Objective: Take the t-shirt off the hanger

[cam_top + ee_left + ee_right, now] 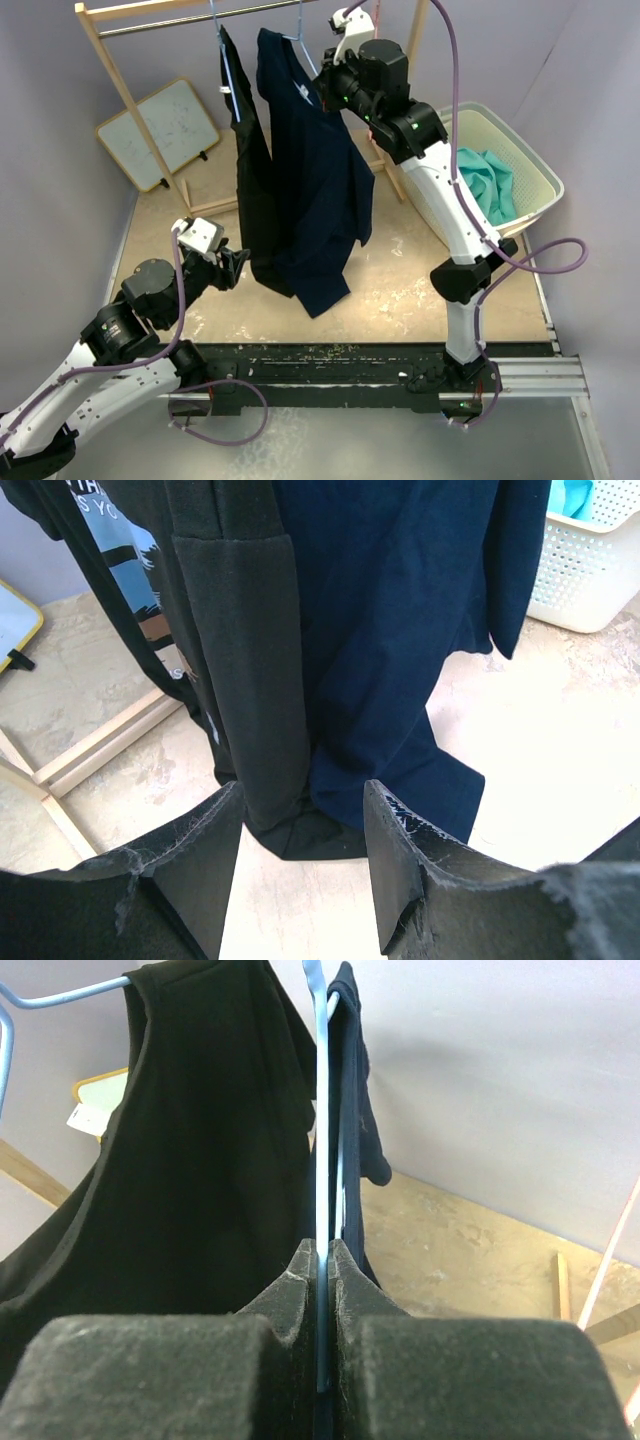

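**Left jaws spread at the hems, right jaws pinching the hanger**

Low by the bench's near-left corner, the left gripper (233, 265) has its jaws apart. The black t-shirt's (240, 680) soft hem hangs just beyond the frayed padded fingers (400, 850); whether it touches them I cannot tell. Bare speckled bench lies open beneath. A whiteboard (160, 133) leans in the far-left corner beside the wooden rack (112, 70). Further right hangs the navy t-shirt (320, 190), matte and draped, on a thin blue wire hanger (321, 1110). The right gripper (322, 1260) has its jaws clamped on that wire. A perforated white basket (520, 150) crowds the right edge.
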`<action>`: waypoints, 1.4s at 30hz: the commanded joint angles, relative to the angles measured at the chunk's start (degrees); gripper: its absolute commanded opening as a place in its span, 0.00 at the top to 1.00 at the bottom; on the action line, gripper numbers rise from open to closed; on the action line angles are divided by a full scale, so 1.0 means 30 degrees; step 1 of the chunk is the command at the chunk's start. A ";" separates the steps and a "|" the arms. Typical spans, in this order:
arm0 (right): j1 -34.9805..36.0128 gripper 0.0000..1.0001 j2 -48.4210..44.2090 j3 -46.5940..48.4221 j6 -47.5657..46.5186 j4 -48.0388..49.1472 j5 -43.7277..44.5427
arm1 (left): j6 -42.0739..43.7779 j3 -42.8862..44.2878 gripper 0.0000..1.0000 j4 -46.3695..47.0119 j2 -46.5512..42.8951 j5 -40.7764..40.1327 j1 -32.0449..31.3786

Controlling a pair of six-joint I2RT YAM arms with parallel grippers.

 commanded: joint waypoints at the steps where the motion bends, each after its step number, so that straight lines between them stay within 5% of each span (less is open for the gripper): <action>1: 0.0044 1.00 -0.0162 0.0760 -0.0007 0.0872 -0.0003 | -0.0037 0.0047 0.45 0.0444 0.0010 -0.0263 -0.0005; 20: 0.0045 1.00 -0.2540 -0.0786 -0.1633 0.6644 0.1790 | -0.0025 0.0079 0.45 0.0414 -0.0024 -0.0373 0.0007; 29: 0.0044 1.00 -0.3374 -0.0719 -0.1292 0.6816 0.1459 | 0.0019 0.0066 0.44 0.0472 -0.0401 -0.0297 0.0007; 37: 0.0045 1.00 -0.8414 -0.7342 -0.0433 0.6892 -0.0352 | 0.0533 -0.0363 0.34 0.1502 -0.1361 0.0738 0.0007; 42: 0.0045 1.00 -1.2385 -1.2308 0.0051 0.6358 -0.2569 | 0.1421 -0.0948 0.16 0.3256 -0.2315 0.2090 0.0007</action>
